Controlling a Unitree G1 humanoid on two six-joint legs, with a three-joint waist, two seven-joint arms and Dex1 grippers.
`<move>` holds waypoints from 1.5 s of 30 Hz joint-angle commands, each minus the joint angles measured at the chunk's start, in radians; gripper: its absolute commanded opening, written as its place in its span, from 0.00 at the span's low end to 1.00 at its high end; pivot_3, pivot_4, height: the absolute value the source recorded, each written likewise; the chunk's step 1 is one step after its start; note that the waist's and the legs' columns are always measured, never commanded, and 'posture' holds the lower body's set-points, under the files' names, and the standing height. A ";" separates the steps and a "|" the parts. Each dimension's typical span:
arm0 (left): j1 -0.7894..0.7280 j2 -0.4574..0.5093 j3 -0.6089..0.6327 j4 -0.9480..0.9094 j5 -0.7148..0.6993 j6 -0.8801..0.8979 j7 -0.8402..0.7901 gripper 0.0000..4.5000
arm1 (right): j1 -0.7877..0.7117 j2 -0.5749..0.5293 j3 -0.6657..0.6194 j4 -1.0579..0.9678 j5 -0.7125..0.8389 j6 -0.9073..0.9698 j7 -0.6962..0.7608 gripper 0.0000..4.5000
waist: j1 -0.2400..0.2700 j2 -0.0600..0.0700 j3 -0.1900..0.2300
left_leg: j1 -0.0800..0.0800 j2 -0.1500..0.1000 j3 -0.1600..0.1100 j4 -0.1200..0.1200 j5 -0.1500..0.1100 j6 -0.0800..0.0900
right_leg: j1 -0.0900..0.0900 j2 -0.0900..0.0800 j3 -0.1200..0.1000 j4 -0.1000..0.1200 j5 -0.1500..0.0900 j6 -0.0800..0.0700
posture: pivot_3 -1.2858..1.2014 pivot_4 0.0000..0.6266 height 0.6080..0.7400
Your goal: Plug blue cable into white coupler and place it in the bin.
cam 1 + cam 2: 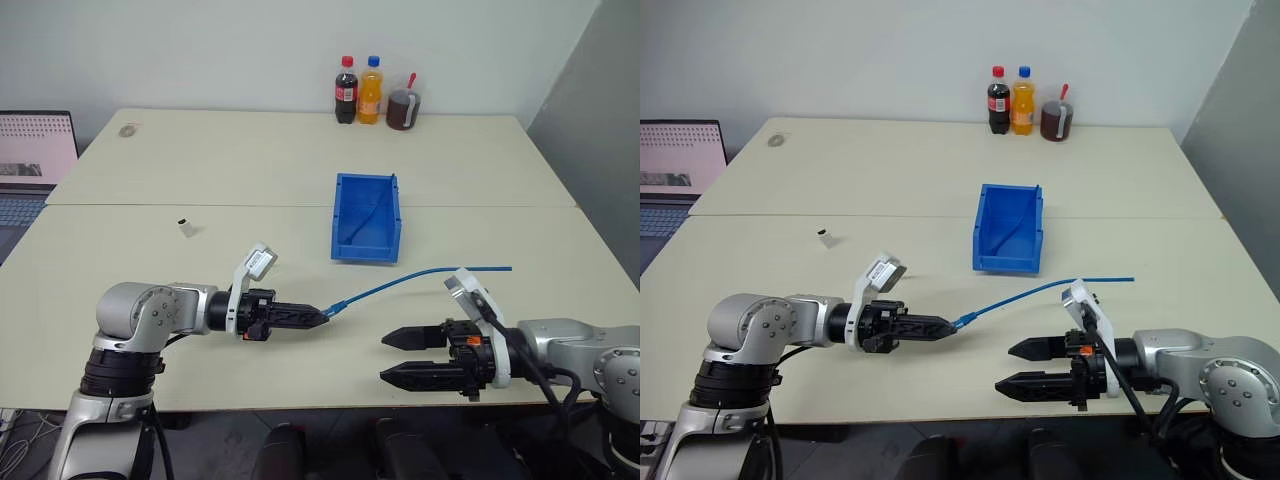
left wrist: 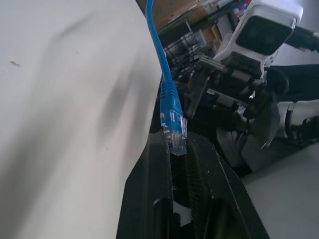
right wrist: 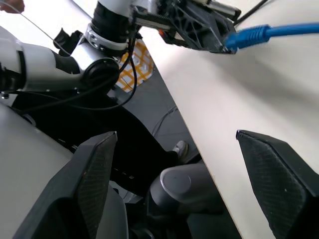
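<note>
Blue cable (image 1: 420, 277) hangs in a shallow arc above the front half of the table (image 1: 250, 170), one plug end clamped between the closed fingers of the left gripper (image 1: 322, 317) and the other end trailing off to the right, its far tip lying near the table's right side. In the left wrist view the clear plug with its blue boot (image 2: 172, 119) sits pinched at the very tips of the two black fingers (image 2: 149, 189), pointing back toward the gripper. The left gripper is held roughly level and points toward the right gripper (image 1: 392, 358), which faces it from the other side with its two fingers spread wide and nothing between them; the two grippers are near each other but apart, and the cable passes above and behind the right one.

White coupler (image 1: 185, 227) stands by itself on the table, well to the left of the bin (image 1: 367, 216) and behind the left arm, touched by neither gripper. The bright-blue bin rests near the middle of the table, just behind the cable's arc, open side up; a thin dark line shows inside it, too small to identify.

At the far edge stand a cola bottle (image 1: 346, 90), an orange soda bottle (image 1: 371, 90) and a dark-filled jug (image 1: 404, 106) in a row. A laptop (image 1: 35, 150) sits off the table's left end.
</note>
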 commanded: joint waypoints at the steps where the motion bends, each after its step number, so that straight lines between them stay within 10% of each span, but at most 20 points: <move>1: 0.016 0.022 0.038 -0.062 -0.074 0.045 0.024 0.03 | -0.039 0.050 0.038 0.045 -0.063 -0.076 -0.063 0.90 | -0.006 0.000 0.000 | 0.000 0.000 0.000 0.000 0.000 0.000 | 0.000 0.001 0.000 0.000 0.000 0.000 | 0.52 0.24 1.00; 10: 0.044 0.011 0.070 -0.120 -0.175 0.071 0.094 0.03 | -0.087 0.206 0.036 0.192 0.087 -0.026 -0.206 0.90 | -0.009 0.000 0.000 | 0.000 0.001 0.001 -0.001 0.000 0.000 | 0.000 0.000 0.001 -0.001 0.000 0.000 | 0.52 0.24 1.00; 27: 0.086 0.037 0.014 -0.137 -0.197 -0.045 0.117 0.03 | -0.171 0.172 0.085 0.316 0.434 -0.026 -0.398 0.07 | -0.010 0.000 0.000 | 0.000 0.000 0.002 -0.001 0.000 0.000 | -0.001 0.000 0.003 -0.001 0.000 0.000 | 0.52 0.24 1.00; 35: 0.132 0.074 -0.041 -0.193 -0.113 -0.215 0.072 0.03 | -0.181 0.139 0.121 0.313 0.434 -0.047 -0.396 0.00 | -0.009 0.000 0.000 | 0.000 0.000 0.002 -0.001 0.000 0.000 | -0.001 0.000 0.003 -0.001 0.000 0.000 | 0.52 0.24 1.00; 36: 0.142 0.093 -0.062 -0.205 -0.088 -0.253 0.047 0.19 | -0.184 0.136 0.122 0.317 0.431 -0.051 -0.397 0.00 | -0.010 0.000 0.000 | 0.000 0.000 0.002 -0.001 0.000 0.000 | -0.001 0.000 0.003 -0.001 0.000 0.000 | 0.52 0.24 1.00; 45: 0.146 0.206 -0.181 -0.211 0.080 -0.506 -0.100 0.55 | -0.210 0.128 0.125 0.343 0.411 -0.082 -0.415 0.00 | -0.009 0.000 0.000 | 0.000 0.000 0.003 -0.002 0.000 0.000 | -0.001 0.000 0.004 -0.002 0.000 -0.001 | 0.52 0.24 1.00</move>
